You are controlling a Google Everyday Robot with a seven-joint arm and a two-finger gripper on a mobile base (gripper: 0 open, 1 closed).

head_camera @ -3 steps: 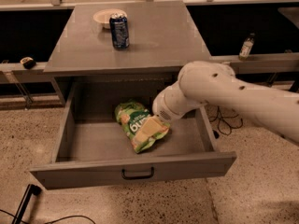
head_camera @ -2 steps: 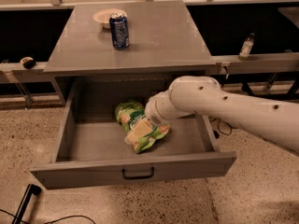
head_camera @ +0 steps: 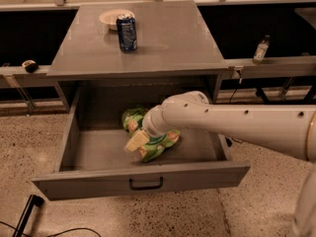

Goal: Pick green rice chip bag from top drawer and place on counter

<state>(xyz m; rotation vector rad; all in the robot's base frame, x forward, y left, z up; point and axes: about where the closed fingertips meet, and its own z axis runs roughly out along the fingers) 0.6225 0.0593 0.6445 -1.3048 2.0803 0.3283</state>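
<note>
The green rice chip bag (head_camera: 162, 143) lies crumpled on the floor of the open top drawer (head_camera: 98, 182), near its middle, below the desk's front edge. The gripper (head_camera: 136, 142) sits over the bag's front left part; whether its jaws are open or closed cannot be told. On the desk (head_camera: 168, 38), a blue soda can (head_camera: 127, 32) stands a little left of the middle, just before a pale plate (head_camera: 109, 18).

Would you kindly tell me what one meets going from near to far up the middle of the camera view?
First the black handle of the top drawer → green rice chip bag inside it, with the claw at its near-left side → counter → blue soda can → pale bowl.
</note>
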